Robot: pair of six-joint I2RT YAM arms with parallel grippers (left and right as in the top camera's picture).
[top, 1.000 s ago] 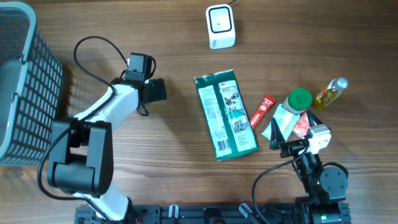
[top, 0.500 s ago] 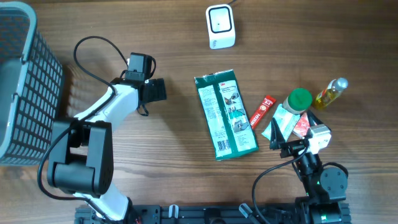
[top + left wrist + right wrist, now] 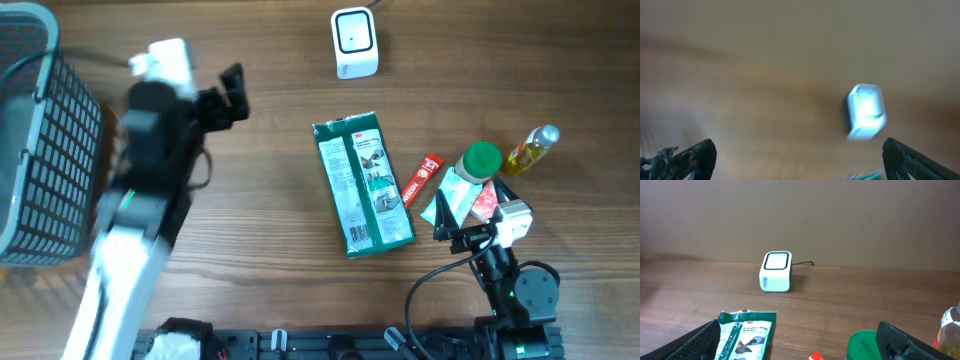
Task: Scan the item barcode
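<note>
The left end effector (image 3: 799,150) gapes wide with nothing in it. From above the whole left arm is a blur, close beside the grey mesh basket (image 3: 40,150). I'd worry that a fast swing there clips the basket rim or overshoots.

The flat green printed packet (image 3: 362,185) lies flush on the wooden worktop (image 3: 270,250) near the middle. It is well apart from the small white box-shaped barcode scanner (image 3: 355,43) at the far edge. Lying so flat, it offers little edge to bite on, and its film looks slick, so a pinch may only skid it along. I can't make out a barcode on the upper face; if it's underneath, the packet needs turning first.

The right end effector (image 3: 797,330) is spread wide and empty too, right by the slim yellow oil bottle (image 3: 532,150) and the green-lidded jar (image 3: 481,160). A careless sweep could topple either.

The packet is long and rectangular, with white lettering and pictures, and is crinkled along its top.
</note>
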